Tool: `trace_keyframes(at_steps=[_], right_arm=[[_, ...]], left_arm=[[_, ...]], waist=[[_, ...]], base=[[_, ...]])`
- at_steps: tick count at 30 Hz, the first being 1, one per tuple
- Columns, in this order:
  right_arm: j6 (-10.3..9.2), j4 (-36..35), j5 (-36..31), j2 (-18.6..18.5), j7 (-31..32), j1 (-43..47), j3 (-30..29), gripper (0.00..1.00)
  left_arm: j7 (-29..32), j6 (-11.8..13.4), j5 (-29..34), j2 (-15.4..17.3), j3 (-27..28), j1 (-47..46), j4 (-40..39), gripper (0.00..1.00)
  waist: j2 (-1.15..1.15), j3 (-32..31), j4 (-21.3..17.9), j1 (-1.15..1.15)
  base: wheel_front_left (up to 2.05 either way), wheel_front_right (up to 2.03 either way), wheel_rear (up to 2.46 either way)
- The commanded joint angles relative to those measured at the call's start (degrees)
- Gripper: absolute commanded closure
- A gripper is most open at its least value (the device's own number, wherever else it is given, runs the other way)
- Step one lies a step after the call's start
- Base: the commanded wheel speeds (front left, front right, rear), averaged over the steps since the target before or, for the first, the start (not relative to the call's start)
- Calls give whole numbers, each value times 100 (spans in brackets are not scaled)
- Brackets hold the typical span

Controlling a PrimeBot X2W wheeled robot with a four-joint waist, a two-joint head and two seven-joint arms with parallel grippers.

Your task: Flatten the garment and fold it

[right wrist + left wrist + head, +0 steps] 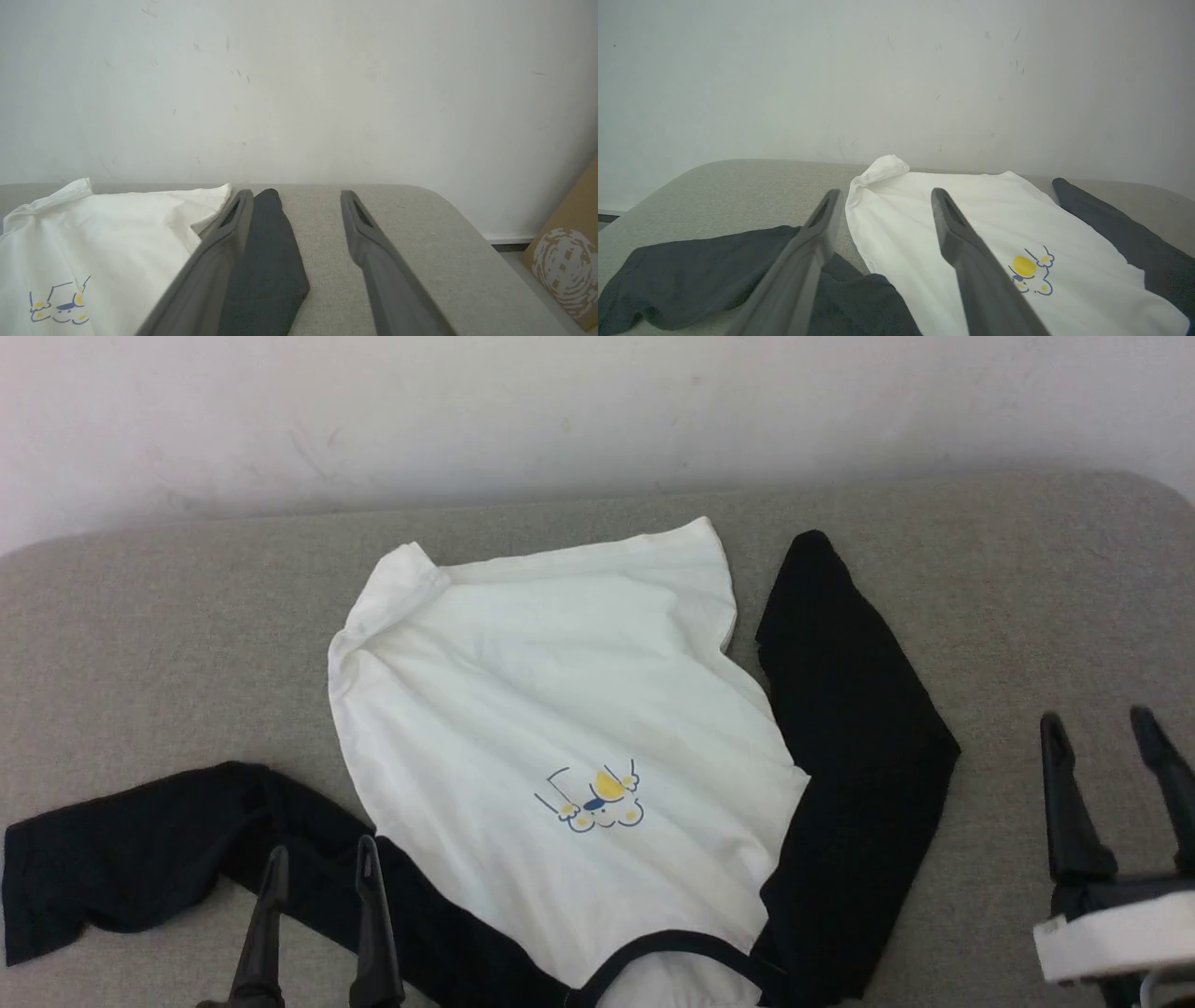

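The garment (560, 709) lies spread on the grey padded surface (1027, 579), collar toward me, its white body creased and its hem at the far side. One black sleeve (131, 859) runs out to the left, the other (859, 728) angles up on the right. A small yellow-and-blue print (597, 800) marks the chest. My left gripper (320, 863) hovers open over the left sleeve near the shoulder, holding nothing. My right gripper (1104, 726) stands open to the right of the right sleeve, over bare surface. The left wrist view shows the garment (971, 219) between and beyond its fingers (822, 224).
A pale wall (597, 411) runs close behind the surface's far edge. The right wrist view shows the surface's rounded right corner (439, 200) and a brown cardboard box (565, 252) on the floor beyond it. Bare surface lies right of the garment.
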Motion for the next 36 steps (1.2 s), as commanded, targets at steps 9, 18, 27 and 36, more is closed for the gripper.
trace_keyframes(at_steps=[9,18,27,36], right_arm=[[-5,-90,150,-432,1596,-2511,204,0],[-5,1262,535,-1031,3070,-4879,442,0],[-5,2632,149,-1189,4052,-5672,266,0],[-5,3162,-123,-1089,4350,-5522,-185,0]], left_arm=[[-28,-202,239,-94,123,-465,-131,0],[-28,-369,401,-142,189,-998,-343,0],[-28,-519,511,-291,-5,-1423,-384,0],[-28,-635,560,-473,-145,-1623,-335,0]], waist=[[0,774,84,0],[0,1585,387,0],[0,2142,833,0],[0,2525,1226,0]], base=[[0,0,0],[0,0,0],[0,0,0],[0,0,0]])
